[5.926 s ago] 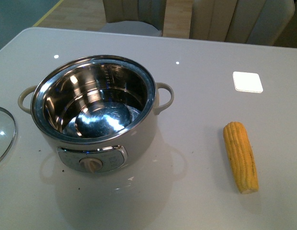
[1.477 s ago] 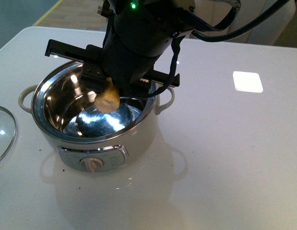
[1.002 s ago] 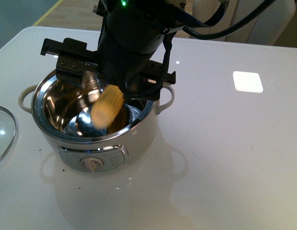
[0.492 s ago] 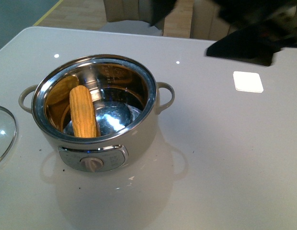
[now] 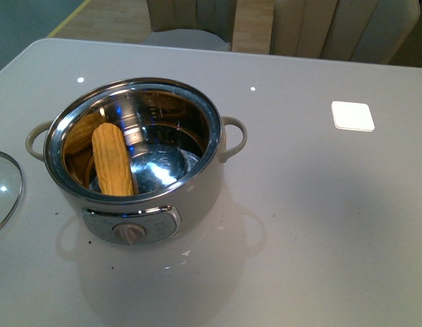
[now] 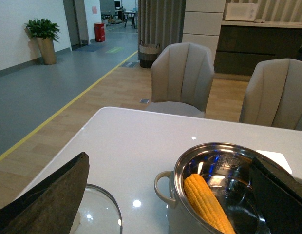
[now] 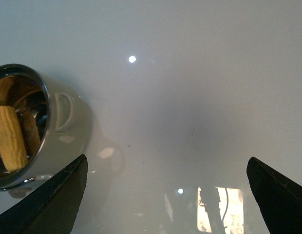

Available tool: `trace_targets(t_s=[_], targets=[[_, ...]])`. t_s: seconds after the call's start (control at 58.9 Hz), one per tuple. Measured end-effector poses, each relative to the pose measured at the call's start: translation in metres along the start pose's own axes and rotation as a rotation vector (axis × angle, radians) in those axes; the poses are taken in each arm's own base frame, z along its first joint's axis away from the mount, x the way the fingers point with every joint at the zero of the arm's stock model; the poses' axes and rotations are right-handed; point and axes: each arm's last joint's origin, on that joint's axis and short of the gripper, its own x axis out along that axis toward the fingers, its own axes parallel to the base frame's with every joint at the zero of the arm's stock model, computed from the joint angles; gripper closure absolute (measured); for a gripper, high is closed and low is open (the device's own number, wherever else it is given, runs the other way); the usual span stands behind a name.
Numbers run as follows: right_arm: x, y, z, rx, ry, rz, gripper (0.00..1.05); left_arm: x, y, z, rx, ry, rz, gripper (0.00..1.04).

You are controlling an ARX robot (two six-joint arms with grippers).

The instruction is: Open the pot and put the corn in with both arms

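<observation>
While the pot (image 5: 139, 160) stands uncovered near the left edge of the white surface (image 5: 320, 225), the corn (image 5: 112, 159) lies inside it, leaning against the steel wall on the pot's left side. Its long axis runs roughly from the near side of the pot toward the far side and is tilted: the rounded tip points up and away toward the far rim, and the other end is low by the near wall, above the front panel with the dial knob (image 5: 131, 233). The shiny wall beside it carries a yellow reflection of the cob. The pot's two loop handles stick out to left and right.

A glass lid (image 5: 3, 187) lies flat on the surface at its left edge, just beside the pot and apart from it. A small white square (image 5: 352, 116) rests toward the far right of the surface, well apart from the pot.

No arm shows in the front view. In the left wrist view the left pincer (image 6: 190, 195) is spread wide and holds nothing, with the pot, corn and lid seen between its fingers. In the right wrist view the right pincer (image 7: 165, 195) is likewise spread wide and empty, over bare surface to the side of the pot.

Pale upholstered chairs (image 6: 182, 78) stand beyond the far edge.
</observation>
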Motion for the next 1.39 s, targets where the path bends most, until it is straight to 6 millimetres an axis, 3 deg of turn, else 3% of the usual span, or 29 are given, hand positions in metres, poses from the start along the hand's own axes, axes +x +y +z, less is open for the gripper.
trace_targets(t_s=[0.153, 0.238, 0.56, 0.9, 1.392], targets=[[0.004, -0.010, -0.018, -0.147, -0.445, -0.019, 0.29, 0.000, 0.000, 0.000, 0.000, 0.000, 0.000, 0.07], [-0.002, -0.016, -0.033, -0.192, -0.659, -0.003, 0.46, 0.000, 0.000, 0.000, 0.000, 0.000, 0.000, 0.07], [-0.012, -0.035, -0.068, -0.227, -0.707, -0.010, 1.03, 0.000, 0.000, 0.000, 0.000, 0.000, 0.000, 0.07], [-0.019, -0.040, -0.093, -0.231, -0.708, -0.014, 1.03, 0.000, 0.000, 0.000, 0.000, 0.000, 0.000, 0.07], [-0.026, -0.043, -0.110, -0.232, -0.734, -0.011, 1.03, 0.000, 0.000, 0.000, 0.000, 0.001, 0.000, 0.07]])
